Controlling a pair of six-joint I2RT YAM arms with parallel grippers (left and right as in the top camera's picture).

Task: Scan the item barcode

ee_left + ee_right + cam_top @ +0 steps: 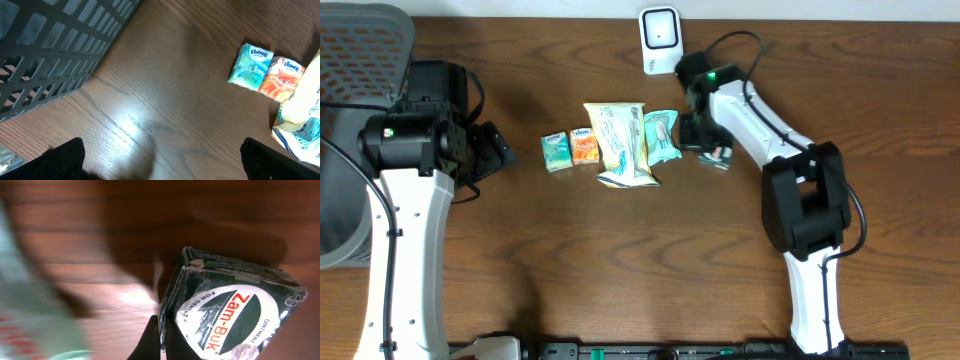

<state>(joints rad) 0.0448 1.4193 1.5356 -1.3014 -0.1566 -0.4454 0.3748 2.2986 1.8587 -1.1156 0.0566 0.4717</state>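
The item is a dark green Zam-Buk ointment box (235, 305), also seen under the right arm's wrist in the overhead view as the small box (718, 156). My right gripper (705, 140) is shut empty beside this box; one dark finger (149, 341) presses against its left edge. No barcode shows on the faces I can see. The white scanner (660, 40) stands at the table's far edge, just behind the right gripper. My left gripper (160, 167) hangs open over bare wood, with nothing between its fingers (65, 160).
In a row at mid-table lie a teal tissue pack (556, 151), an orange tissue pack (584, 146), a large pale snack bag (620, 145) and a teal packet (662, 135). A grey mesh basket (350, 130) stands at the left edge.
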